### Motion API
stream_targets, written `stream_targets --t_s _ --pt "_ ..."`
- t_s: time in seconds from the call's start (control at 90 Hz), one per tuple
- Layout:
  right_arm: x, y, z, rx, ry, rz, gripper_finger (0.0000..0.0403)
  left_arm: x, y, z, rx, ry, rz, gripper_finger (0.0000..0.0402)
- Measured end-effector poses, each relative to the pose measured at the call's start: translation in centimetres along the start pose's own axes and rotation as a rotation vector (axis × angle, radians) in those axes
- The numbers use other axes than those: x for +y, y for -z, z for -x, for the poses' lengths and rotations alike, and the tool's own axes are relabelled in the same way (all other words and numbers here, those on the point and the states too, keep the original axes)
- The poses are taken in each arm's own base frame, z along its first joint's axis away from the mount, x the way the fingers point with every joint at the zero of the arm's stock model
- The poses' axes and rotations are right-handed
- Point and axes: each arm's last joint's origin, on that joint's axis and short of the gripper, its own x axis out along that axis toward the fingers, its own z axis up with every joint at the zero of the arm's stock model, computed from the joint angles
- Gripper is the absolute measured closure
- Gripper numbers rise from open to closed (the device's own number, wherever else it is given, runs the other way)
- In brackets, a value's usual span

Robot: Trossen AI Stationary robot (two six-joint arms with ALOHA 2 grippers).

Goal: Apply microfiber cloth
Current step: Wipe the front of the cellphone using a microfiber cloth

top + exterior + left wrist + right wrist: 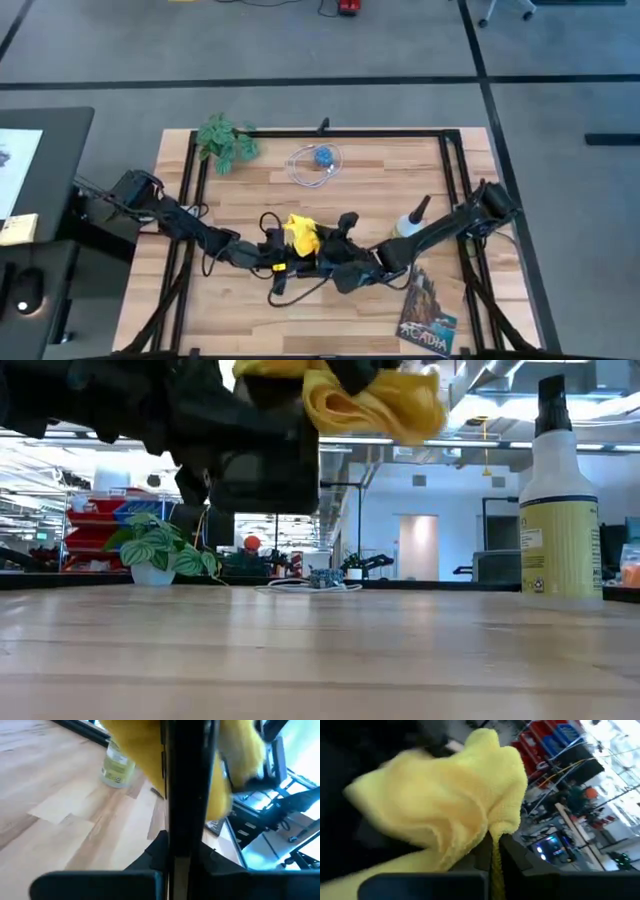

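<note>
High view: both arms meet mid-surface, the cloth (303, 235) bunched aloft between them. Right pincer (492, 865) grips it; left pincer (186, 810) clamps something dark, probably the phone. Next: wipe gently.

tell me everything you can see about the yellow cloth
The cloth is bright yellow, plain, soft and nubby like microfiber. It is bunched into loose folds, not spread flat, and hangs in the air above the table, clear of the wood in the low view. Both claws meet at it near the table's middle; the right claw pinches a fold.
</note>
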Motion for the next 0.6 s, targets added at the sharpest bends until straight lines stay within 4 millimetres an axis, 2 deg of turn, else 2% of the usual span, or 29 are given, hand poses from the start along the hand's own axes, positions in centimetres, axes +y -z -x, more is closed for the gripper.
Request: stream_targets --t_s 0.089,0.211,0.333,0.456,0.6 --pt "0.4 0.6 0.8 0.029 -0.009 -0.017 0.0403 0.0 0.0 0.0 -0.003 -0.001 -0.006 0.0386" --pt "0.7 1.6 1.8 0.055 0.098 0.000 0.0403 0.1 -0.3 0.0 -0.029 -0.028 0.004 0.0386" --pt "0.0 1.1 3.4 0.022 0.161 -0.038 0.0403 0.3 -0.2 -0.1 -0.021 -0.046 0.017 0.0387" --pt "-0.3 0.6 4.8 -0.004 0.096 -0.090 0.0403 0.9 -0.3 -0.2 -0.044 -0.116 0.028 0.0387" --pt "1.0 0.8 6.1 0.005 -0.090 -0.197 0.0403 1.2 -0.8 -0.3 -0.103 -0.164 0.025 0.0387"
